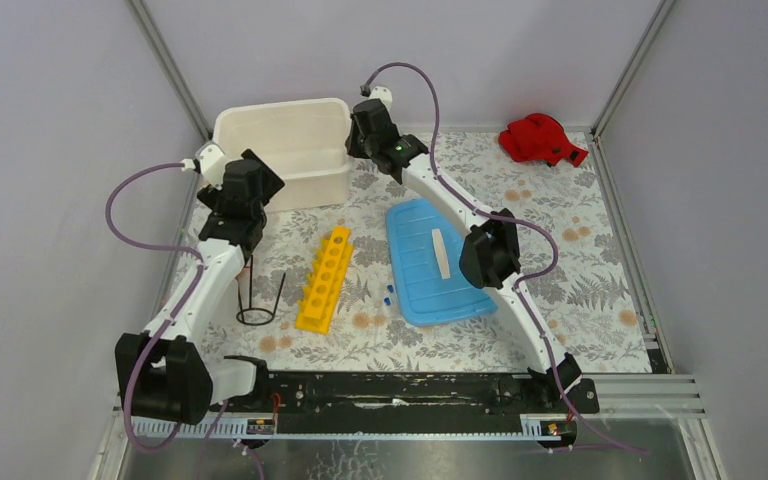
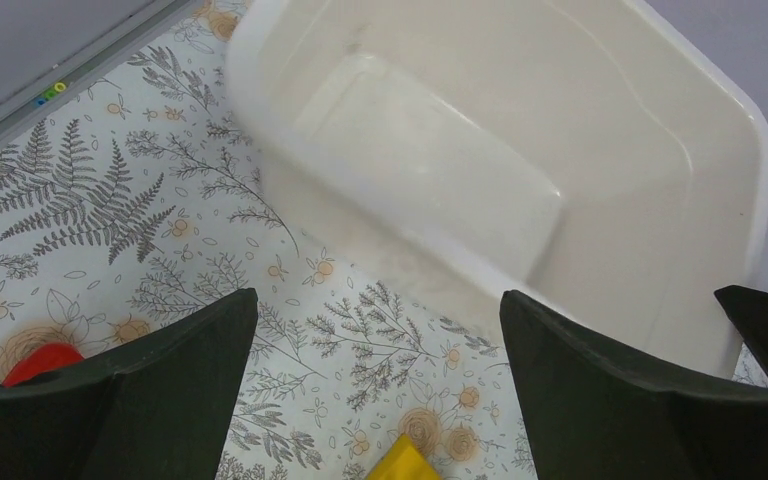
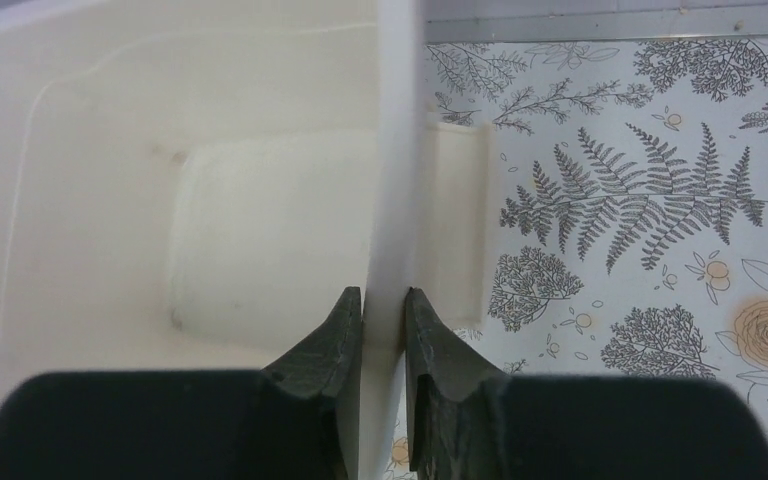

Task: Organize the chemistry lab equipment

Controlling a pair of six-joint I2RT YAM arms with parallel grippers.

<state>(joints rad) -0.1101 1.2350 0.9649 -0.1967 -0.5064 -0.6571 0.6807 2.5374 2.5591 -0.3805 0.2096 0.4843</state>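
At the right wall of the tub [image 3: 210,200], my right gripper [image 3: 382,305] is clamped on the rim; my left gripper [image 2: 378,305] stands wide apart alongside. Step in hand: apparently positioning the tub. Next: drag it level toward the yellow rack [image 1: 326,278], mid-table, untouched.

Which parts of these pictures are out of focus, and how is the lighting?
Right wrist view: the white tub's wall, pinched by the right gripper, is a blurred band; the tablecloth sharp. Left wrist view: tub slightly soft. Top view: sharp, even light, faint shadows.
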